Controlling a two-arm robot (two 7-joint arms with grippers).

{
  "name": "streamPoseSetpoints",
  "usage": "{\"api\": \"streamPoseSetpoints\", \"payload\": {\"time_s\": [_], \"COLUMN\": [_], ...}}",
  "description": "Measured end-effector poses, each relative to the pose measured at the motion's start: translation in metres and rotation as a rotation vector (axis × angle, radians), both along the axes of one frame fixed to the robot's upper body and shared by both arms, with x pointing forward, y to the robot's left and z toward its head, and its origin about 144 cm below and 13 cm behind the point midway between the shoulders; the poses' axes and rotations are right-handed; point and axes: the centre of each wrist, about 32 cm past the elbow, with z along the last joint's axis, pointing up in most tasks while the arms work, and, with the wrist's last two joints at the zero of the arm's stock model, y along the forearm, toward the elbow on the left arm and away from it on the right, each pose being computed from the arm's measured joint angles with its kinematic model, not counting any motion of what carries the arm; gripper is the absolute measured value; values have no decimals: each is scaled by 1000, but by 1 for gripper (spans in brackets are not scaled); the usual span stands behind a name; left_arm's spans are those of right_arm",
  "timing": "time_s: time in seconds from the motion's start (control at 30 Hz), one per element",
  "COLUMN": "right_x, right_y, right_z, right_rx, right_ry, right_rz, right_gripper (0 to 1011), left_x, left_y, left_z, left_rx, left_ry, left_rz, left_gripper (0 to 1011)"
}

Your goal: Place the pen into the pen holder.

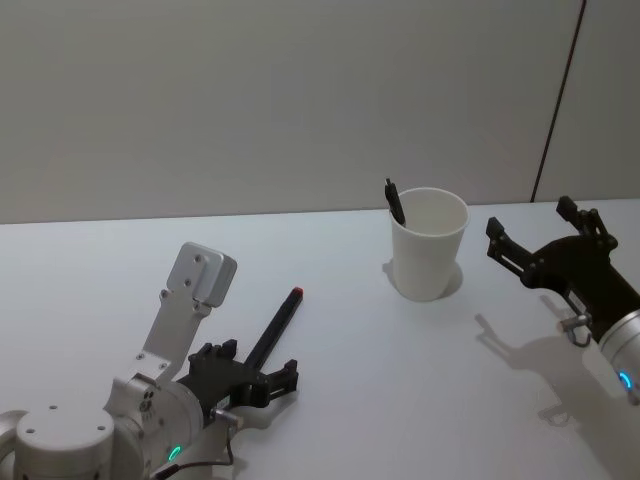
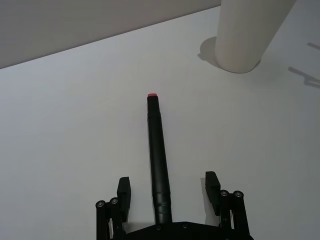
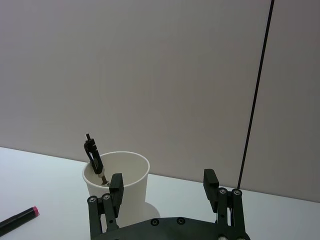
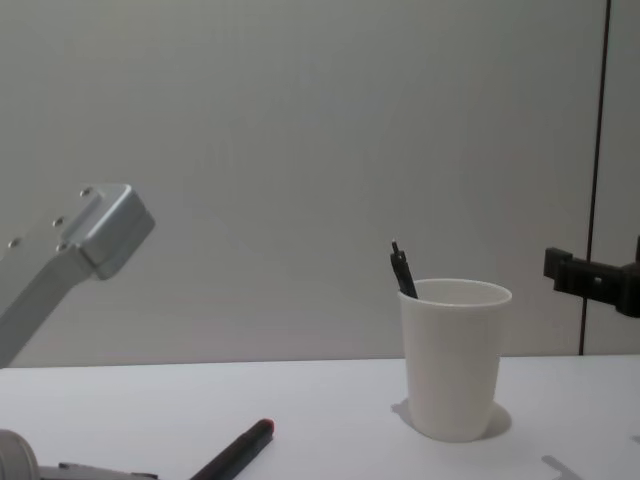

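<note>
White table [image 1: 90, 290], grey wall [image 1: 250, 100] behind

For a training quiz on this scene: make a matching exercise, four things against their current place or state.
Things:
1. red-tipped pen
2. clip-topped pen
3. left tool
4. right tool

Places or states:
A. open, off to the right of the pen holder
B. standing in the pen holder
C. open, straddling the red-tipped pen's end
D. lying on the table

Pairs: 1-D, 2-B, 3-C, 4-A.

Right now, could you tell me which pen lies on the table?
The red-tipped black pen, flat at the open left gripper; the other pen stands in the paper cup.
</note>
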Motion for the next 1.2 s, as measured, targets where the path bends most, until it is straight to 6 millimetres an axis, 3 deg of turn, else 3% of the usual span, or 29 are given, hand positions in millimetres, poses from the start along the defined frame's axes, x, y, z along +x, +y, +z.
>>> {"api": "streamPoseSetpoints", "payload": {"time_s": [0.2, 1.03, 1.2], "right_x": [0, 0, 0], "right_y": [0, 0, 0], "right_z": [0, 0, 0], "right_rx": [0, 0, 0], "right_ry": [0, 0, 0], "right_rz": [0, 0, 0], "right_gripper": [1001, 1001, 1001], "left_x": [0, 0, 0], "left_y": [0, 0, 0], "left_z": [0, -2, -3], "left_rx": [-3, -24, -30], "left_ry": [3, 1, -3], "left_rz": [-1, 6, 12], "left_gripper": [782, 615, 480]}}
